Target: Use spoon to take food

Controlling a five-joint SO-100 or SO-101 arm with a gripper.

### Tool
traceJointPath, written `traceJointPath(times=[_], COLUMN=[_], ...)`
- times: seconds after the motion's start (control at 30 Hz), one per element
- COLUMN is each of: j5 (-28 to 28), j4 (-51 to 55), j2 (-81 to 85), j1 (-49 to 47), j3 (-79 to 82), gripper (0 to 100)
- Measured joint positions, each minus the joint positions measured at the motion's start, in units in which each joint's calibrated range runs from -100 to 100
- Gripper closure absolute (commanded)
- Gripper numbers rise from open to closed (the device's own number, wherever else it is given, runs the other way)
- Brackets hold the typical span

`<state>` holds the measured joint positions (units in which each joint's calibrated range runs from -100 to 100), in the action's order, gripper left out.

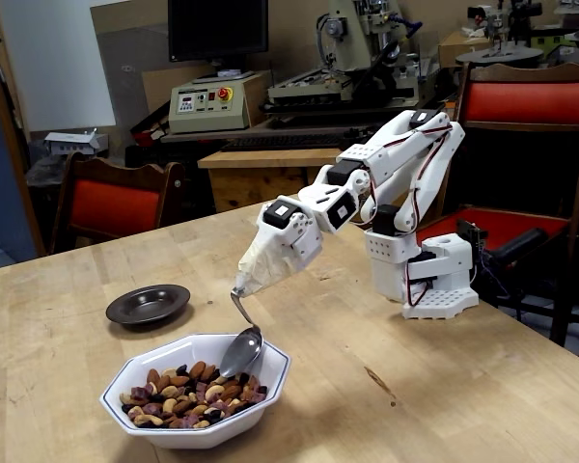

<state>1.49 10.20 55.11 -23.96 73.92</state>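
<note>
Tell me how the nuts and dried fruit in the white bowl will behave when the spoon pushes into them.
The food is a loose heap of separate pieces, so it will likely shift and roll aside rather than hold shape. The spoon has a small, shallow bowl, so probably only a few pieces stay on. The pile sits below the white bowl rim, so few may spill.

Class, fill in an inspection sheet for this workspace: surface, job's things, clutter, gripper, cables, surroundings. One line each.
Surface: wooden table, scuffed, with a dark mark.
Job's things: spoon with its bowl low over the food in the white bowl.
Clutter: dark dish, empty, behind the bowl.
Gripper: gripper wrapped in beige tape, spoon handle coming out of the wrap; jaws hidden.
Cables: thin wires along the arm.
Surroundings: red chairs, monitor, workshop machines.
</note>
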Motion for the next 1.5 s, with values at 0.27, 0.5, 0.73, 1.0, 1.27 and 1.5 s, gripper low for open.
traceJointPath(times=[0.27, 0.5, 0.73, 1.0, 1.27, 1.5], j5=[0.0, 0.0, 0.0, 0.0, 0.0, 0.0], j4=[0.0, 0.0, -0.5, -6.6, -21.0, -26.5], j2=[0.0, 0.0, -3.9, -14.6, -24.1, -30.3], j1=[0.0, 0.0, 0.0, -0.1, -0.1, -0.1], j3=[-0.1, -0.1, -0.1, -0.8, -0.8, -4.2], gripper=[95, 95, 95, 95, 95, 95])
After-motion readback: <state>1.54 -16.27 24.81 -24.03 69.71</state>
